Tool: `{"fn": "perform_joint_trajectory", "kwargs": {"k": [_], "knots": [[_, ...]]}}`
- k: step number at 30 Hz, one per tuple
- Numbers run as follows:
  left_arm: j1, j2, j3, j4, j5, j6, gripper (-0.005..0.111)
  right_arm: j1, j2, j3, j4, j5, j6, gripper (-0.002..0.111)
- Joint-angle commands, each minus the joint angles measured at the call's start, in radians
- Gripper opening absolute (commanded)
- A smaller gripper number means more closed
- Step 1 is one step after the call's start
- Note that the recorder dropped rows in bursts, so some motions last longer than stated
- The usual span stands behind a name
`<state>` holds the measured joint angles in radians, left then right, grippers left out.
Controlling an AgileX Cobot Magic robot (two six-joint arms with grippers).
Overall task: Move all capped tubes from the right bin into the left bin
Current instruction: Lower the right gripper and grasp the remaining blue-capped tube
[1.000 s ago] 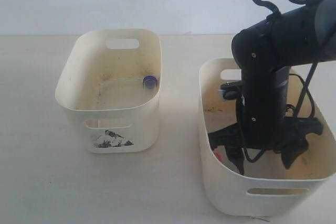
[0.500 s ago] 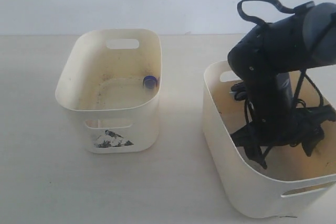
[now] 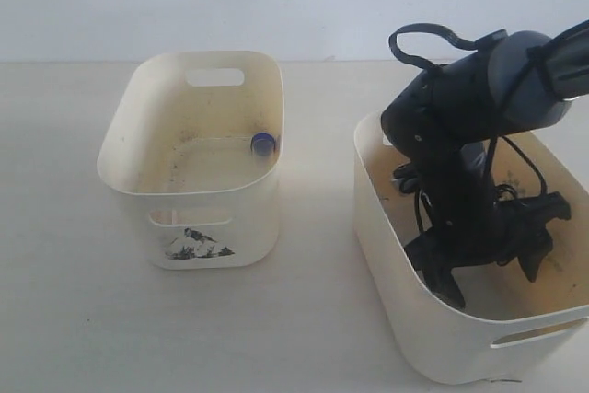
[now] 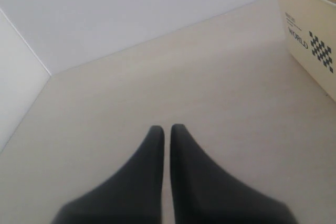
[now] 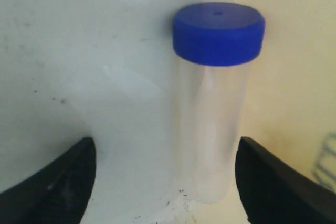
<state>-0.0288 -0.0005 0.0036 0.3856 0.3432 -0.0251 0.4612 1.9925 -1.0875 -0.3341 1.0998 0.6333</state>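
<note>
Two cream plastic tubs stand on the pale worktop (image 3: 55, 227). The right pincer (image 5: 165, 179), spread wide and gripping nothing, is inside the plain cream right bin (image 3: 396, 310). One clear blue-capped tube (image 5: 215, 103) sits between its fingers, touching neither. A second blue-capped tube (image 3: 263, 143) sits in the bird-stickered left bin (image 3: 212, 204), well apart from that pincer. The left pincer (image 4: 167, 129) is closed and empty above the worktop.

stickered cream plastic tub (image 3: 213, 212) left of plain cream plastic tub (image 3: 396, 294); blue-capped clear plastic tube (image 3: 263, 143) in the former, right side.
</note>
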Motion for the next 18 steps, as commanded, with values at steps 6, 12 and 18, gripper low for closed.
{"fn": "perform_joint_trajectory", "kwargs": {"k": [6,12,18], "knots": [[-0.004,0.0,-0.004,-0.003,-0.002,-0.01,0.004,-0.003,0.078,0.028,0.056,-0.173,-0.077,0.071],[-0.004,0.0,-0.004,-0.003,-0.002,-0.01,0.004,-0.003,0.078,0.028,0.138,-0.192,-0.217,0.071],[-0.004,0.0,-0.004,-0.003,-0.002,-0.01,0.004,-0.003,0.071,0.028,0.147,-0.159,-0.252,0.071]]}}
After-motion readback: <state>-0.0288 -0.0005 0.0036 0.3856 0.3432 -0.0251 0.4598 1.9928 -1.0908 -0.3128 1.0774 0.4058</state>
